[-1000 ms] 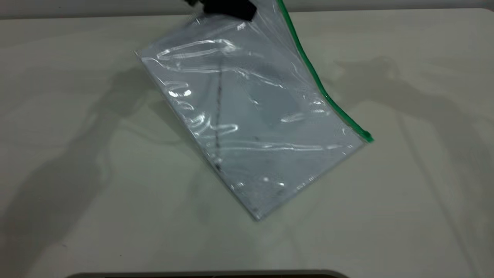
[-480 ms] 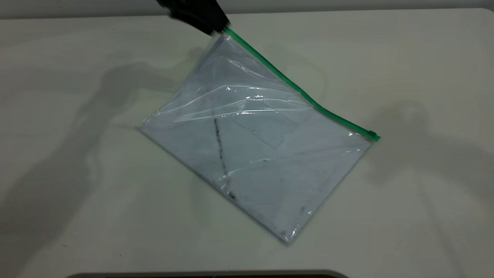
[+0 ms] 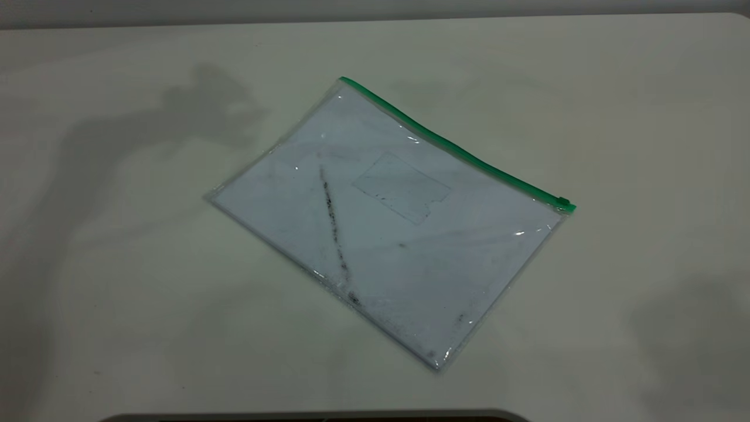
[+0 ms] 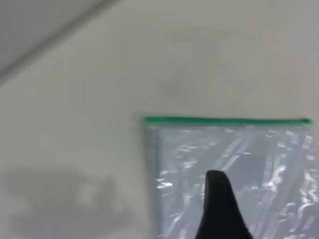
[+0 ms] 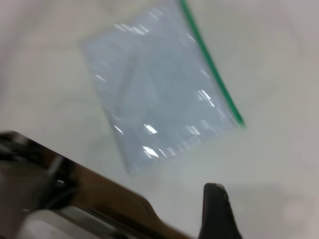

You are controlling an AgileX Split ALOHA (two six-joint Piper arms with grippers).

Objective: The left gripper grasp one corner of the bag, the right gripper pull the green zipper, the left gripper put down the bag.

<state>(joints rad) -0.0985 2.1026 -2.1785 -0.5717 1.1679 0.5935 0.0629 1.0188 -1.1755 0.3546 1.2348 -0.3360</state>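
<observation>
Bag [image 3: 389, 223] now flat on table [image 3: 117, 322], released since 0.5 s ago; slider [image 3: 563, 203] at zipper [image 3: 451, 147] end. L gripper [image 4: 219, 209] above bag, R gripper [image 5: 217, 211] off to side; can't tell jaw state on either. Task looks done.

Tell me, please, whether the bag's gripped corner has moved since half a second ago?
Yes. The corner of the bag has dropped from near the table's far edge, toward the camera, and the bag lies flat, released.
</observation>
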